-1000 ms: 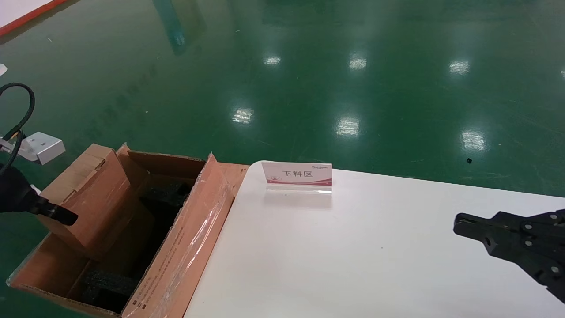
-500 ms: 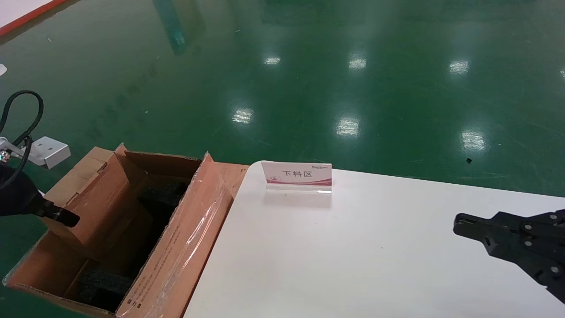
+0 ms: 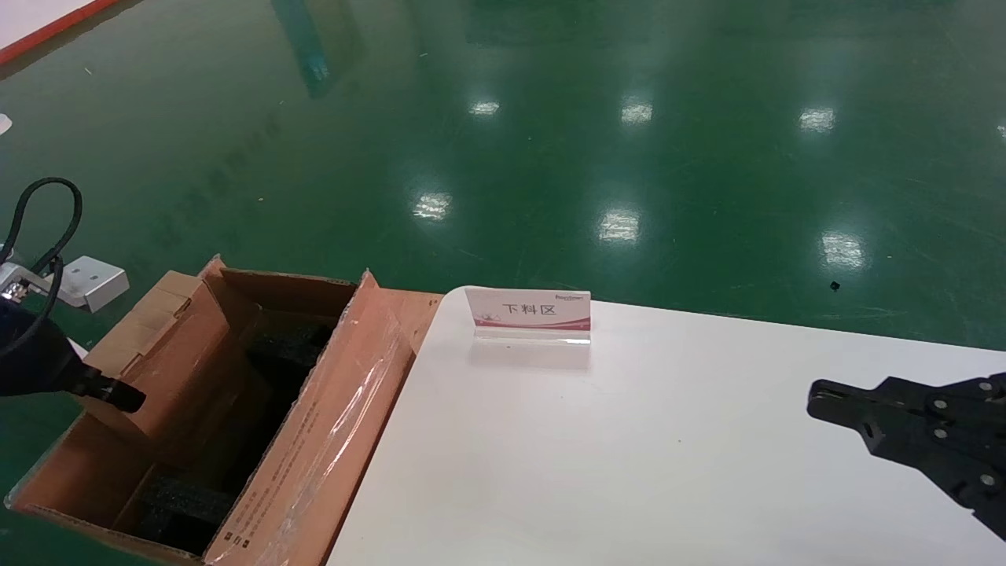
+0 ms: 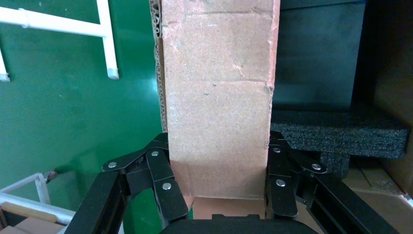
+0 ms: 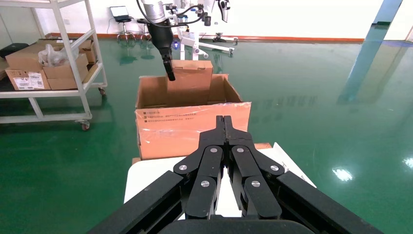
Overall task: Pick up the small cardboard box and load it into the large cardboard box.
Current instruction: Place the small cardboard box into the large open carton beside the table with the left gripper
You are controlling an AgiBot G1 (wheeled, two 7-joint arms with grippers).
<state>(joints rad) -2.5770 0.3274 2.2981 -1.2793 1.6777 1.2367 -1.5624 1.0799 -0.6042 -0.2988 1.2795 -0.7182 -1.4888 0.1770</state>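
The left gripper (image 4: 219, 195) is clamping the small cardboard box (image 3: 169, 346) on edge, so it is slotting partway into the large cardboard box (image 3: 314, 440) at far left. The right gripper (image 5: 224, 122) is idling closed, empty, over the white table (image 3: 629, 472) at right.

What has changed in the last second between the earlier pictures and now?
The left gripper, shut on the small box, has lowered it a little deeper into the large box, and the arm drifted slightly to the robot's right. The large box shifted slightly to the left. Nothing was let go. The right gripper stays shut over the table, and the sign has not moved.
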